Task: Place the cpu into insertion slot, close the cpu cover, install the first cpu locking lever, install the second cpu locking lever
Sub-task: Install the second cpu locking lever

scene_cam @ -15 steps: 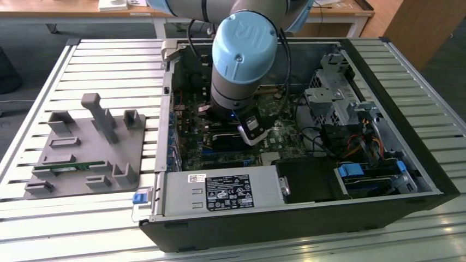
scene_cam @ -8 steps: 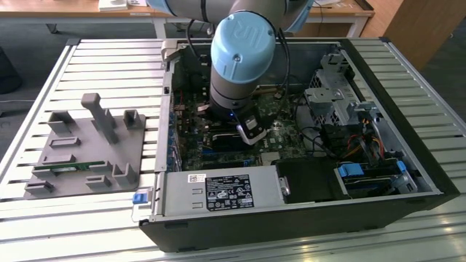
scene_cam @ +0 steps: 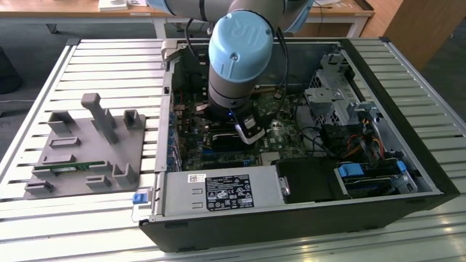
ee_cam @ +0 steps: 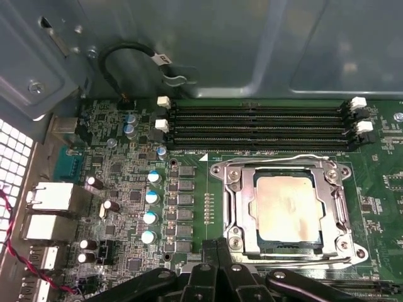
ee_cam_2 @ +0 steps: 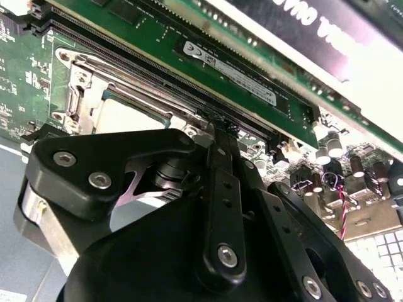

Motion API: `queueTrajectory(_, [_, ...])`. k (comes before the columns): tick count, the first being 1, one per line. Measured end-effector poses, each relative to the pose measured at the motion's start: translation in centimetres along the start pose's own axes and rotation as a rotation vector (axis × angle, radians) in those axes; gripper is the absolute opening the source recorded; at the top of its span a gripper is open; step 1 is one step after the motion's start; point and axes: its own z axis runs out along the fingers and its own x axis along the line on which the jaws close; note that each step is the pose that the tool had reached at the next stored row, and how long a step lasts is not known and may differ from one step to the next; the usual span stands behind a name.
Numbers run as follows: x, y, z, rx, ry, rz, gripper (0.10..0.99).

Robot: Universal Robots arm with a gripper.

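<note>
Black fingers [ee_cam: 217,248], pressed together and holding nothing, hover beside the silver-framed cpu cover [ee_cam: 234,207] over the tan square cpu [ee_cam: 288,209].

A slatted metal workbench [scene_cam: 87,60] stands before wooden desks [scene_cam: 65,10] on grey floor [scene_cam: 29,41]

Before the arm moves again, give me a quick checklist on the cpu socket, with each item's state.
1. cpu seated flat in the insertion slot: ok.
2. cpu cover down around the chip: ok.
3. Locking levers fully latched: cannot tell; one wire lever runs along the memory-side edge.
4. gripper close to the socket edge: ok.
5. Gripper holding nothing: ok.
6. Memory slots unobstructed: ok.
</note>
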Motion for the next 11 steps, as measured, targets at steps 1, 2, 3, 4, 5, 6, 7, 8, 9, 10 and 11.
queueTrajectory(1, [0.01, 0.07, -0.13, -0.001, -0.0002, 0.0, 0.106])
queueTrajectory(2, [0.02, 0.14, -0.31, -0.001, -0.0001, 0.0, 0.106])
queueTrajectory(3, [0.04, 0.22, -0.52, -0.001, -0.0001, 0.0, 0.106])
queueTrajectory(4, [0.04, 0.3, -0.72, -0.001, -0.0001, 0.0, 0.106])
queueTrajectory(5, [0.05, 0.4, -0.95, -0.001, 0.0, 0.0, 0.106])
queueTrajectory(6, [0.06, 0.48, -1.15, -0.001, 0.0, 0.0, 0.106])
queueTrajectory(7, [0.07, 0.55, -1.32, -0.001, 0.0, 0.0, 0.106])
queueTrajectory(8, [0.07, 0.62, -1.49, -0.001, 0.0, 0.0, 0.106])
queueTrajectory(9, [0.08, 0.7, -1.68, -0.001, 0.0, 0.0, 0.106])
queueTrajectory(10, [0.08, 0.77, -1.84, -0.001, 0.0, 0.0, 0.106])
queueTrajectory(11, [0.09, 0.82, -1.98, -0.001, 0.0, 0.0, 0.106])
